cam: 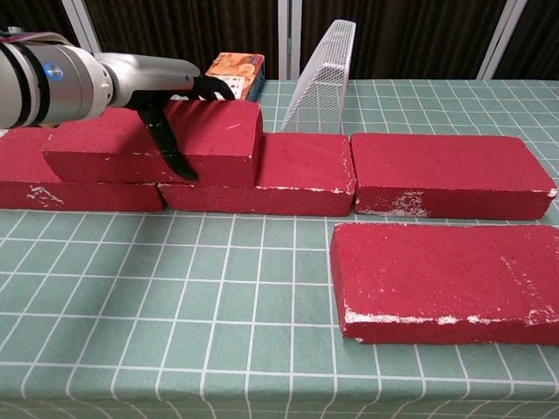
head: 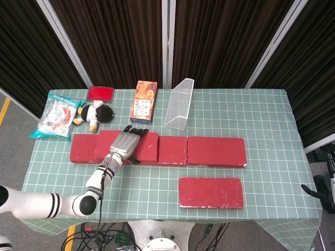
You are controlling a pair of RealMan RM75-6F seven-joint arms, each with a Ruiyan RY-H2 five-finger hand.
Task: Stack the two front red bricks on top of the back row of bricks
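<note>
My left hand grips a red brick, fingers over its top and the thumb down its front face. That brick lies flat on the left and middle bricks of the back row, straddling their joint. The row's right brick is bare on top. A second front red brick lies flat on the cloth in front of the row's right end, also seen as the front brick in the head view. My right hand shows only as a dark sliver past the table's right edge.
Behind the row stand a clear mesh holder and an orange box. A plush toy, a snack bag and a red flat box sit at the back left. Green checked cloth covers the table.
</note>
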